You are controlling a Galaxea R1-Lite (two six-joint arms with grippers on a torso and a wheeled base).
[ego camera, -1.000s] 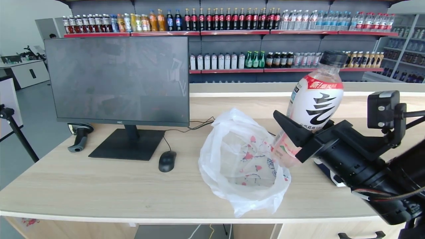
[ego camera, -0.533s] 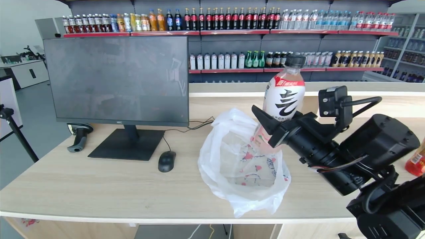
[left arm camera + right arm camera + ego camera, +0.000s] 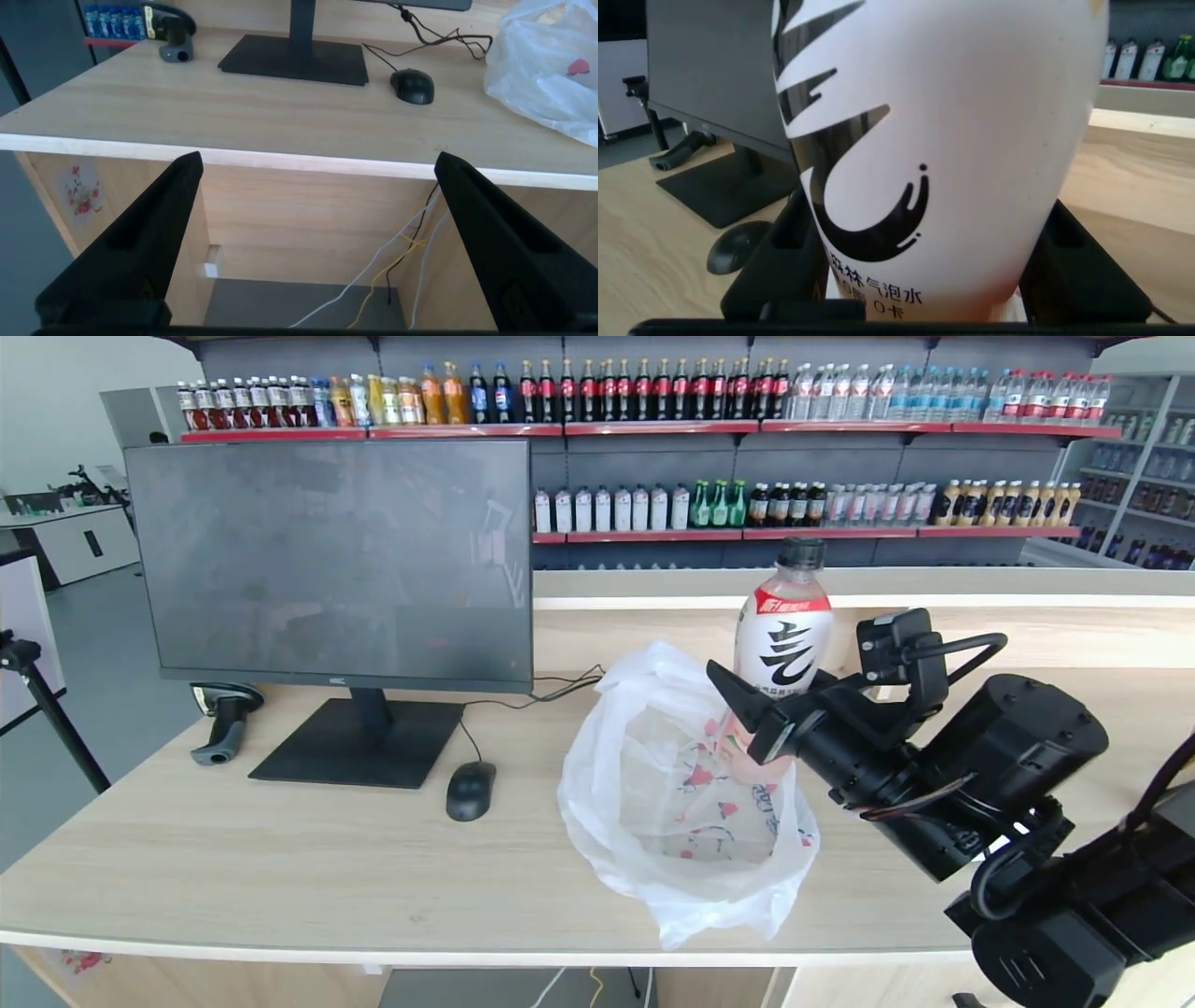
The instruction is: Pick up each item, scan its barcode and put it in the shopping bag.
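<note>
My right gripper (image 3: 766, 714) is shut on a clear drink bottle (image 3: 782, 639) with a white label, a red band and a black cap. The bottle stands upright with its pink bottom end just inside the far right rim of the white plastic shopping bag (image 3: 686, 803), which lies open on the wooden counter (image 3: 280, 859). Up close, the bottle (image 3: 934, 140) sits between the right fingers. My left gripper (image 3: 318, 233) hangs open below the counter's front edge (image 3: 280, 154), holding nothing. A handheld barcode scanner (image 3: 222, 719) rests at the counter's left, beside the monitor.
A black monitor (image 3: 331, 565) on its stand occupies the counter's left half, with a black mouse (image 3: 470, 790) and cables in front. Shelves of drink bottles (image 3: 653, 401) line the back wall. A raised ledge (image 3: 840, 583) runs behind the counter.
My right arm has carried the bottle left and down from above the bag's right side until its bottom end dips into the bag's opening. The bag stayed put.
</note>
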